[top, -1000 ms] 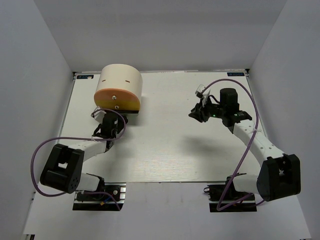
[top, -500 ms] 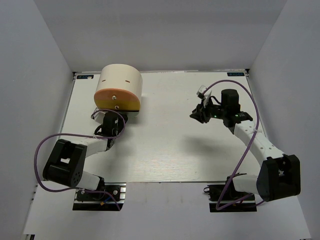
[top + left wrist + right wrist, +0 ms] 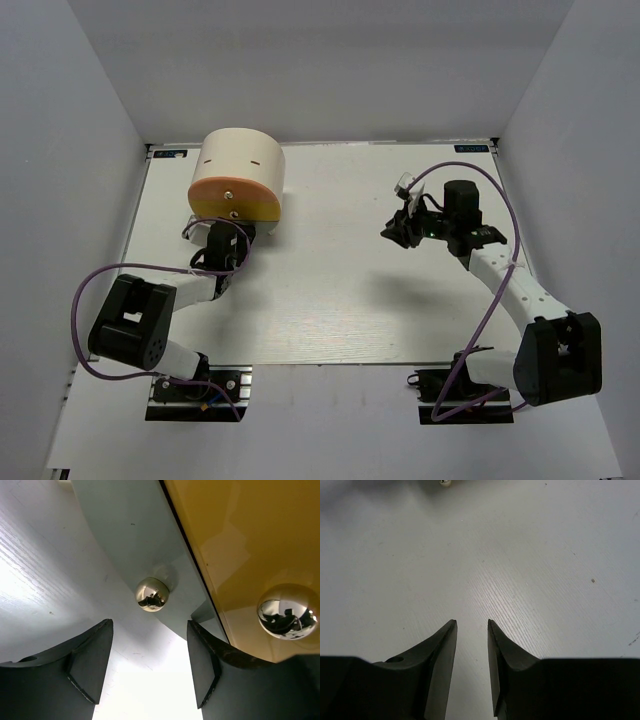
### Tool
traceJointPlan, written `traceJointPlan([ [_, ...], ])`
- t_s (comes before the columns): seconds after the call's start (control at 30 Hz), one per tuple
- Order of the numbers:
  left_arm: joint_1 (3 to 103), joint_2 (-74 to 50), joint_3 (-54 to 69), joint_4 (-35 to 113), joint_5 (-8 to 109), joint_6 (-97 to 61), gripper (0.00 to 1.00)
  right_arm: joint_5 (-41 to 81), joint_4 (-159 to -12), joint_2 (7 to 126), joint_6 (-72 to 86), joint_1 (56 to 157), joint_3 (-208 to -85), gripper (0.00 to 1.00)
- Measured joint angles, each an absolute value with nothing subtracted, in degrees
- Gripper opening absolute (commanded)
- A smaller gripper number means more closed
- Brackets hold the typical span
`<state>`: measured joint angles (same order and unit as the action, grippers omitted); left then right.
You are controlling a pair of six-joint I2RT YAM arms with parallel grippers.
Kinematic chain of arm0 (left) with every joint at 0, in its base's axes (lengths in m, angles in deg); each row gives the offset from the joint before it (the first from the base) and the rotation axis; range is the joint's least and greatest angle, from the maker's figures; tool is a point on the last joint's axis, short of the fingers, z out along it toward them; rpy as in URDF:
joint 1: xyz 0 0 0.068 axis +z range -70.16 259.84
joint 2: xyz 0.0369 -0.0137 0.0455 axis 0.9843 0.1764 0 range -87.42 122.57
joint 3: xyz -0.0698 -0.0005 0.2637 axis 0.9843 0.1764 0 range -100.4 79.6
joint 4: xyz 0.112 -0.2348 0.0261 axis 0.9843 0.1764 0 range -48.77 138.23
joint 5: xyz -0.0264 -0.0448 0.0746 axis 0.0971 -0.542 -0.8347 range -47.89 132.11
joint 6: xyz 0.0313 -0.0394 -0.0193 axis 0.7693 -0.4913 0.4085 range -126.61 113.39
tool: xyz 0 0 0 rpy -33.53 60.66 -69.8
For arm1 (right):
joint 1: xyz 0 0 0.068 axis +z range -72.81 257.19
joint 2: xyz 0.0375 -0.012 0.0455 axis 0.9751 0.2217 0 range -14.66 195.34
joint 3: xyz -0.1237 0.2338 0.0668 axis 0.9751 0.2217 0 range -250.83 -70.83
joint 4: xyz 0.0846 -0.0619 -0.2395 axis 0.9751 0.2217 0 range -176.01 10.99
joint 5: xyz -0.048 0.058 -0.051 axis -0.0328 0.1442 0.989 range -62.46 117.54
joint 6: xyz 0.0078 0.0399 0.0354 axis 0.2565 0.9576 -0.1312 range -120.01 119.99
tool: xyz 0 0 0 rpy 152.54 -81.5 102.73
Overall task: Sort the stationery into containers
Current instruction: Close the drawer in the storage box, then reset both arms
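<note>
The cream half-cylinder organiser (image 3: 238,160) stands at the back left, its orange drawer (image 3: 215,192) above a yellow drawer (image 3: 252,212). My left gripper (image 3: 222,236) sits right in front of its base, open and holding nothing. In the left wrist view the left gripper (image 3: 150,630) points at a small shiny knob (image 3: 152,594) on a pale grey curved drawer front (image 3: 125,535). Beside it is the yellow drawer (image 3: 250,540) with its own knob (image 3: 287,611). My right gripper (image 3: 392,230) hovers over the table's right half, and in its wrist view the right gripper (image 3: 472,622) is narrowly open with nothing between the fingers. No stationery is in view.
A tiny pale speck (image 3: 445,482) lies on the white table (image 3: 330,300) at the top edge of the right wrist view, too small to identify. Grey walls enclose the table on three sides. Purple cables loop beside both arms.
My left gripper has moved forward up to the organiser's base and its jaws have narrowed slightly. The right arm has barely moved.
</note>
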<state>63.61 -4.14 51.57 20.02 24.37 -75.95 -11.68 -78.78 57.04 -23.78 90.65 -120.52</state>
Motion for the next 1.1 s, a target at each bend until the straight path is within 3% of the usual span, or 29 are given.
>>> traceJointPlan([
  [0.23, 63.65, -3.94, 51.55, 19.82, 24.41, -76.91, 0.70, -11.68, -78.78, 56.93, -24.15, 90.65, -120.23, 0.39],
  [0.4, 63.98, -4.42, 51.57, 20.76, 26.67, -76.11, 0.84, -11.66, -78.48, 56.82, -24.42, 90.49, -119.73, 0.42],
  [0.6, 63.13, -14.52, 58.65, 23.26, 33.09, -72.81, 0.91, -11.71, -78.43, 54.86, -24.48, 90.06, -118.37, 0.48],
  [0.77, 63.00, -31.53, 64.69, 32.48, 36.02, -68.08, 0.98, -11.57, -77.93, 54.00, -23.72, 89.53, -116.91, 0.65],
  [0.87, 63.00, -42.32, 64.97, 37.38, 38.29, -62.36, 1.00, -9.59, -77.84, 53.98, -20.33, 89.12, -116.87, 0.80],
  [0.9, 63.00, -45.10, 64.93, 38.47, 38.95, -60.28, 1.00, -8.17, -78.02, 53.96, -18.14, 88.94, -116.87, 0.90],
  [1.1, 62.95, -57.01, 61.58, 47.28, 41.51, -47.54, 1.00, 4.34, -78.35, 52.39, -6.67, 88.40, -116.89, 0.90],
])
